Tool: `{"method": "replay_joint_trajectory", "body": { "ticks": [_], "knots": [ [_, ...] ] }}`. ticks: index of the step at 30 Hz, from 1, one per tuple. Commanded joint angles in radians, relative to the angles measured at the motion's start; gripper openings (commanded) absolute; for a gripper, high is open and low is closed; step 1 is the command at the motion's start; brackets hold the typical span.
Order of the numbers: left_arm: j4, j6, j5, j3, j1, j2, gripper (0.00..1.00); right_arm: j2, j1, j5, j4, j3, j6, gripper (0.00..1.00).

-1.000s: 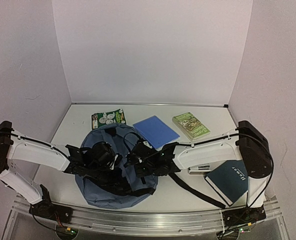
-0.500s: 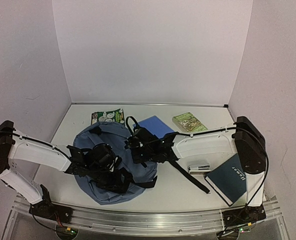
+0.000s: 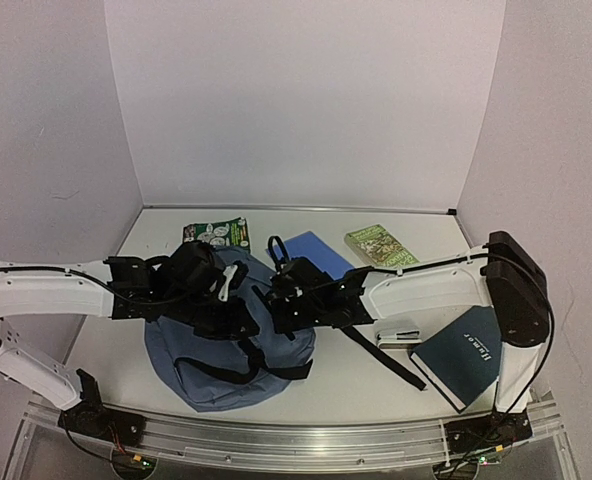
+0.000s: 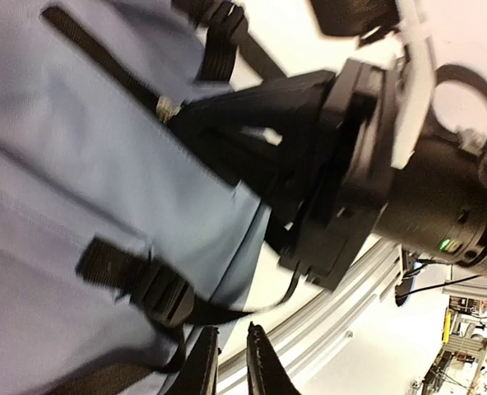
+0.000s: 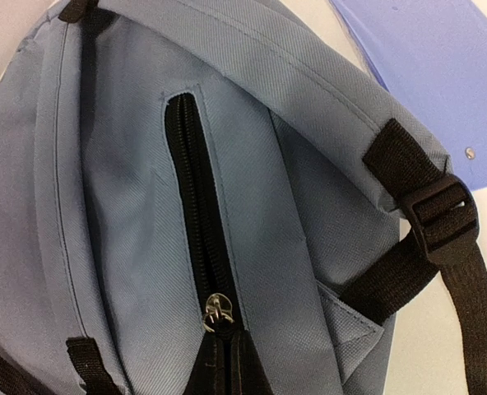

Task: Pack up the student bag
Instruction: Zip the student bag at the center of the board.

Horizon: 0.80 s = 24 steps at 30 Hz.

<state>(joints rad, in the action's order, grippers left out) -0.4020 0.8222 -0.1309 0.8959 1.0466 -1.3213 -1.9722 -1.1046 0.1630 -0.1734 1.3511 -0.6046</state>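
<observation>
The student bag (image 3: 216, 365) is a slate-blue backpack with black straps, lying between my two arms. It fills the left wrist view (image 4: 79, 164) and the right wrist view (image 5: 309, 247). My right gripper (image 3: 274, 300) is shut on the metal zipper pull (image 5: 217, 313) of the front pocket; the zip (image 5: 190, 197) above it is closed. My left gripper (image 3: 238, 318) hovers over the bag's middle. Its jaws (image 4: 231, 366) stand a narrow gap apart with nothing between them, close to a black strap buckle (image 4: 157, 292). My own black cable loop (image 3: 275, 246) sticks up beside my right wrist.
A flat blue notebook (image 3: 311, 250) lies behind the bag, touching its top edge (image 5: 441, 74). A green book (image 3: 381, 245) and a green-white booklet (image 3: 216, 233) lie at the back. A dark blue book (image 3: 466, 360) lies at the right, with a small grey object (image 3: 398, 332) beside it.
My left arm has risen and swung back and right over the bag, and its jaws have parted slightly. The bag's top has stayed about where it was. My right gripper stays shut on the zipper pull.
</observation>
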Motion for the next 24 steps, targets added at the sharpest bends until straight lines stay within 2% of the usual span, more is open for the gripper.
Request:
{"method": "replay_joint_trajectory", "body": {
  "ticks": [1,9,16,24],
  "knots": [
    [0.117,-0.043,-0.005,0.017,0.003,-0.086,0.12,0.062,-0.001,0.008,0.034,-0.002,-0.031,0.00],
    [0.337,-0.030,-0.065,-0.040,0.004,-0.224,0.09,0.044,-0.001,0.032,0.034,-0.004,-0.069,0.00],
    [0.395,0.057,-0.077,-0.156,0.004,-0.284,0.03,0.034,0.005,0.059,0.041,0.007,-0.086,0.00],
    [0.442,0.083,-0.126,-0.213,0.004,-0.337,0.01,-0.005,0.037,-0.013,0.078,0.056,-0.040,0.00]
  ]
}}
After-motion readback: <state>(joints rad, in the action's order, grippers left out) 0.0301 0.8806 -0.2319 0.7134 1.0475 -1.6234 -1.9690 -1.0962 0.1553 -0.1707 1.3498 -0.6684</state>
